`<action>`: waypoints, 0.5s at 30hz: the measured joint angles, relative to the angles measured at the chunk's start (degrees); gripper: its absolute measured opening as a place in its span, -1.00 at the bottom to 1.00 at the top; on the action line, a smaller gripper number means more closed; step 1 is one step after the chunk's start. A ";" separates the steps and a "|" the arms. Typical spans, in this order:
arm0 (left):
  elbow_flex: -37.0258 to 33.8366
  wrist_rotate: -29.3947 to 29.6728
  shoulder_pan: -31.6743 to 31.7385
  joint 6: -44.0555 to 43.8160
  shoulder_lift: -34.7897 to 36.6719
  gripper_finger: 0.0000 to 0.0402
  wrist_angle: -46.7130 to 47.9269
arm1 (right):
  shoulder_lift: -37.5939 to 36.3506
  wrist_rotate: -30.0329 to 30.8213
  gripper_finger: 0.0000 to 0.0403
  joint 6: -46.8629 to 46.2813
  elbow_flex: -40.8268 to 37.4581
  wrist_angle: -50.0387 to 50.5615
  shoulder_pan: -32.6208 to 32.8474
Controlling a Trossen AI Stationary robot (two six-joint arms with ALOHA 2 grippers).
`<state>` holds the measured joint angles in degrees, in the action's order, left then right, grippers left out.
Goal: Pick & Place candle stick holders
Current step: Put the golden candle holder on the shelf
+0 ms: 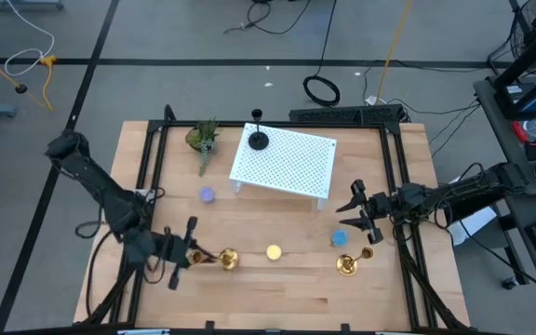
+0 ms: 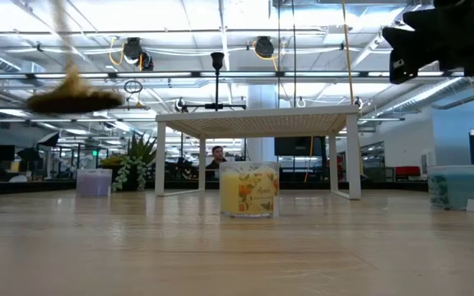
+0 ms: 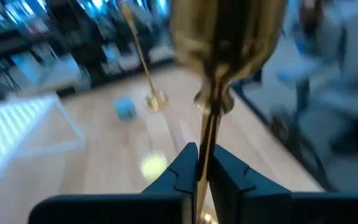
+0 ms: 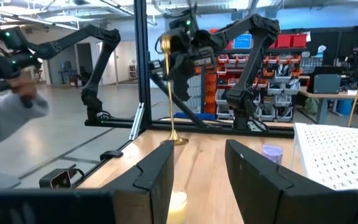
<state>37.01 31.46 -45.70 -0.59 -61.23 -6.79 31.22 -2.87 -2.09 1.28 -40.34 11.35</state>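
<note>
Clamped between the left gripper's [image 3: 202, 163] dark fingers is the thin stem of a brass candle stick holder [image 1: 220, 258], lifted above the front left of the table [image 1: 277, 298]. Farther right, the right gripper [image 1: 359, 216] hovers with fingers partly open near the second brass holder [image 1: 347, 264]. Behind both, the black holder [image 1: 259, 140] stands on the white perforated stand [image 1: 287, 166].

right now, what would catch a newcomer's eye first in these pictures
First the left gripper at the table's near left, shut on the thin stem of a shiny brass candle holder; the left wrist view shows it pinched between the jaws. Next the white perforated stand at the back with a black candle holder on its corner. The right gripper hangs open behind a second brass candle holder at the near right.
</note>
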 joint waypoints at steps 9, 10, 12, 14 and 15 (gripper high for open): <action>0.02 2.79 17.81 -4.34 0.08 -0.87 -19.66 | 0.00 0.02 -0.31 0.01 -0.02 -2.69 -0.01; 0.02 0.31 19.85 -5.50 0.01 -0.88 -20.65 | 0.00 0.04 -0.31 0.08 -0.02 -2.83 -0.02; 0.02 -5.24 23.73 -6.31 -0.02 -0.91 -24.14 | -0.02 0.05 -0.31 0.52 -0.01 -3.36 -0.01; 0.04 -8.66 27.61 -4.34 -0.33 -0.92 -27.52 | -0.02 0.07 -0.31 1.41 -0.01 -4.22 0.00; 0.07 -8.96 29.75 -3.79 -0.92 -0.92 -29.34 | -0.01 0.07 -0.31 1.74 -0.02 -4.58 -0.01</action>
<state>37.08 22.49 -15.95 -4.38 -62.15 -36.13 31.21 -2.81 -0.35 1.26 -44.92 11.34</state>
